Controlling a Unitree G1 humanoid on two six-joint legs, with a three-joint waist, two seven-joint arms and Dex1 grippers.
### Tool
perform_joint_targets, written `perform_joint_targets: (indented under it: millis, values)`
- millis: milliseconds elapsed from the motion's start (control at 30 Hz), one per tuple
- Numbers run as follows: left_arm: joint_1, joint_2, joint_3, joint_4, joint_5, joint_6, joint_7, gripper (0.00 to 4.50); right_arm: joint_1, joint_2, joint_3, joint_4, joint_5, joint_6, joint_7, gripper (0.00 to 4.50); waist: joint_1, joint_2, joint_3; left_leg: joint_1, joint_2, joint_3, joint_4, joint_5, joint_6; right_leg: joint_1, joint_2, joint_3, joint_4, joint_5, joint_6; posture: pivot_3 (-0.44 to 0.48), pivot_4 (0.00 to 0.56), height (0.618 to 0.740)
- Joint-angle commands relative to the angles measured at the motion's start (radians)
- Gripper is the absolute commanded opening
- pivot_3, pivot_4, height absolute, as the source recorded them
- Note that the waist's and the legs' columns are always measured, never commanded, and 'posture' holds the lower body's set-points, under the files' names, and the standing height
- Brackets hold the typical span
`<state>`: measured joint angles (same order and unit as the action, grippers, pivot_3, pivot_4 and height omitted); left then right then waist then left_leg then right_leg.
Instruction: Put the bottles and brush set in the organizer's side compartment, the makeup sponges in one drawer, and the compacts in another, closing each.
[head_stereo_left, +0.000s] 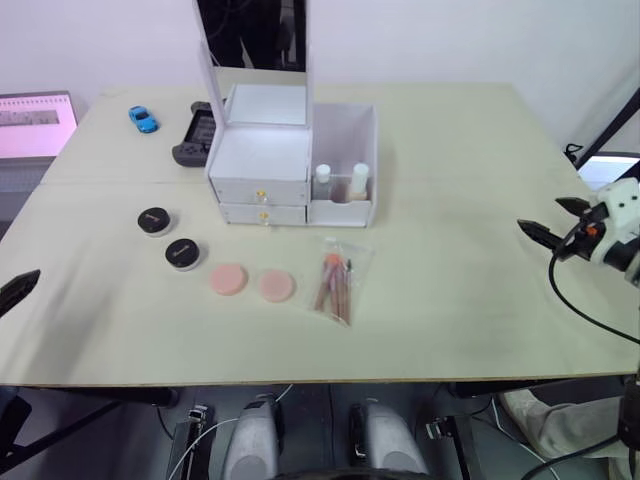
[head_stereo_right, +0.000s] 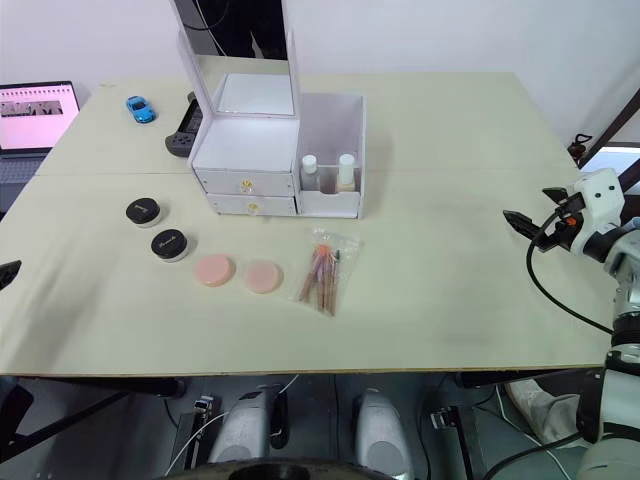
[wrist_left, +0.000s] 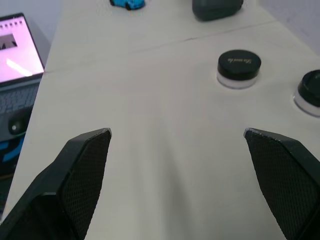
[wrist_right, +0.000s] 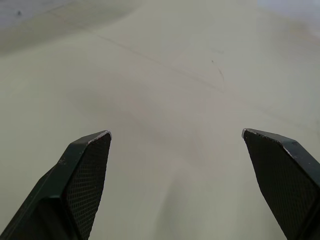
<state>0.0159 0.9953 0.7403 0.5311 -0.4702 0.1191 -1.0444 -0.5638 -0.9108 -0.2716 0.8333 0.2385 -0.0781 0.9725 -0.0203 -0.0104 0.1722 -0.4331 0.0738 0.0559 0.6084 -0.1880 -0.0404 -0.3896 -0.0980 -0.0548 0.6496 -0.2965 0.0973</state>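
Both bottles (head_stereo_left: 340, 181) already sit in the side compartment (head_stereo_left: 345, 150), so the brush set (head_stereo_left: 336, 280) lying in front of it is next. Right claw (head_stereo_left: 553, 222) is spread and empty over bare surface (head_stereo_left: 480, 300); left claw (wrist_left: 177, 132) spread too. I'd pinch the bag mid-length.

Black textured claw fingers (wrist_right: 85, 175), white wrist

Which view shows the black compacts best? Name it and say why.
The left wrist view: one compact shows whole and close, its lid lettering visible, though the second is cut by the frame edge. Both eye views show the pair whole but small, left of the pink sponges. The right wrist view faces bare table.
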Motion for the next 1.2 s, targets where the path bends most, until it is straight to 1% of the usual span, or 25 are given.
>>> perform_joint_targets:
  millis: [33,133,233,267,333,400,433,533,567,633,767,833,900,967,1033,1100,1167,1200]
  values:
    - [-0.034,0.018,0.009,-0.063,-0.038,0.017,-0.016,4.5,-0.042,0.006,-0.006,-0.066,0.021,0.017,0.01,4.44,0.0,0.0,0.0,0.0,0.0,0.0,0.0,0.0,0.0,0.0,0.0,0.0,0.0,0.0,0.0,0.0,0.15,0.74]
    - [-0.044,0.011,-0.018,-0.177,-0.074,0.099,-0.028,4.5,-0.061,0.009,0.019,-0.152,0.037,0.095,0.063,4.44,0.001,0.0,0.0,0.0,0.0,0.0,0.0,0.0,0.0,0.0,0.0,0.0,0.0,0.0,0.0,0.0,0.15,0.74]
    - [-0.024,0.014,-0.066,-0.36,-0.145,0.245,-0.059,4.5,-0.071,0.006,0.052,-0.285,0.097,0.273,0.154,4.44,0.003,0.0,0.0,0.0,0.0,0.001,0.0,0.0,0.0,0.0,0.0,0.0,0.001,0.0,0.0,0.0,0.15,0.74]
    - [-0.023,0.014,-0.081,-0.42,-0.169,0.287,-0.058,4.5,-0.07,0.005,0.063,-0.34,0.127,0.349,0.183,4.44,0.003,0.0,0.0,0.0,0.0,0.001,0.0,0.0,0.0,0.0,0.0,0.0,0.001,0.0,0.0,0.0,0.15,0.74]
    - [-0.034,0.016,-0.124,-0.556,-0.235,0.39,-0.045,4.5,-0.053,0.002,0.102,-0.505,0.193,0.506,0.231,4.44,0.004,0.0,0.0,0.0,0.001,0.0,0.0,0.0,0.0,0.0,0.0,0.0,0.001,0.0,0.0,0.0,0.15,0.74]
    - [-0.059,0.015,-0.162,-0.652,-0.284,0.468,-0.022,4.5,-0.034,-0.002,0.128,-0.649,0.253,0.647,0.246,4.44,0.006,0.0,0.0,0.0,0.001,0.0,0.0,0.0,0.0,0.0,0.0,0.0,0.001,0.0,0.0,0.0,0.15,0.74]
    - [-0.072,0.014,-0.173,-0.676,-0.296,0.493,-0.013,4.5,-0.028,-0.003,0.134,-0.694,0.271,0.697,0.244,4.44,0.007,0.0,0.0,0.0,0.001,0.0,0.0,0.0,0.0,0.0,0.0,0.0,0.001,0.0,0.0,0.0,0.15,0.74]
    - [-0.14,-0.003,-0.261,-0.781,-0.36,0.581,0.017,3.67,0.018,0.014,0.168,-0.865,0.335,0.819,0.229,4.5,0.011,0.0,0.0,0.0,0.001,0.0,0.001,0.0,0.0,0.001,0.001,0.0,0.001,0.0,0.0,0.0,0.15,0.74]
    - [-0.158,-0.008,-0.286,-0.809,-0.376,0.601,0.022,3.18,0.031,0.019,0.178,-0.905,0.345,0.85,0.217,4.5,0.012,0.0,0.0,0.0,0.001,-0.001,0.001,0.0,0.0,0.001,0.001,0.0,0.001,0.0,0.0,0.0,0.15,0.74]
    - [-0.197,-0.022,-0.331,-0.849,-0.403,0.641,0.043,2.16,0.067,0.034,0.195,-0.974,0.338,0.834,0.201,4.5,0.012,0.0,0.0,0.0,0.001,-0.001,0.001,0.0,0.0,0.001,0.001,0.0,0.001,0.0,0.0,0.0,0.15,0.74]
    - [-0.326,-0.075,-0.493,-0.865,-0.362,0.677,0.103,0.02,0.145,0.069,0.234,-1.073,0.321,0.895,0.092,4.5,0.016,-0.001,0.0,0.0,0.001,-0.001,0.003,0.0,0.0,0.002,0.001,0.0,0.001,0.0,0.0,0.0,0.15,0.74]
    - [-0.363,-0.103,-0.562,-0.874,-0.342,0.7,0.129,0.02,0.169,0.088,0.227,-1.109,0.345,0.939,0.051,4.5,0.016,-0.001,0.0,0.0,0.0,-0.002,0.003,0.0,0.0,0.002,0.002,0.0,0.002,0.0,0.0,0.0,0.15,0.74]
    - [-0.378,-0.132,-0.624,-0.899,-0.329,0.7,0.127,0.02,0.177,0.128,0.194,-1.122,0.376,1.027,-0.037,4.5,0.014,-0.001,0.0,0.0,0.0,-0.002,0.003,0.0,0.0,0.002,0.002,0.001,0.002,0.0,0.0,0.0,0.15,0.74]
    - [-0.395,-0.173,-0.682,-0.916,-0.312,0.69,0.132,0.02,0.163,0.151,0.175,-1.117,0.404,1.194,-0.131,4.5,0.014,-0.001,0.0,0.0,0.0,-0.002,0.003,0.0,0.0,0.002,0.002,0.001,0.002,0.0,0.0,0.0,0.15,0.74]
    - [-0.415,-0.208,-0.741,-0.91,-0.266,0.66,0.136,0.02,0.137,0.155,0.173,-1.109,0.461,1.382,-0.16,4.5,0.015,-0.001,0.0,-0.001,0.0,-0.002,0.003,0.0,0.0,0.002,0.002,0.001,0.002,0.0,0.0,0.0,0.15,0.74]
    - [-0.443,-0.242,-0.793,-0.886,-0.213,0.631,0.143,0.02,0.095,0.194,0.146,-1.093,0.525,1.551,-0.174,4.5,0.017,-0.001,0.0,-0.001,0.0,-0.002,0.004,0.0,0.0,0.002,0.002,0.001,0.002,0.0,0.0,0.0,0.15,0.74]
    - [-0.467,-0.278,-0.829,-0.856,-0.173,0.614,0.155,0.02,0.054,0.246,0.114,-1.073,0.549,1.663,-0.206,4.5,0.019,-0.001,0.0,-0.001,0.0,-0.003,0.004,0.0,0.001,0.002,0.003,0.001,0.002,0.001,-0.001,0.0,0.15,0.74]
    - [-0.483,-0.303,-0.845,-0.829,-0.156,0.611,0.163,0.02,0.038,0.267,0.109,-1.052,0.565,1.685,-0.229,4.5,0.022,-0.001,0.0,-0.001,0.0,-0.003,0.004,0.0,0.001,0.002,0.003,0.001,0.002,0.001,-0.001,0.0,0.15,0.74]
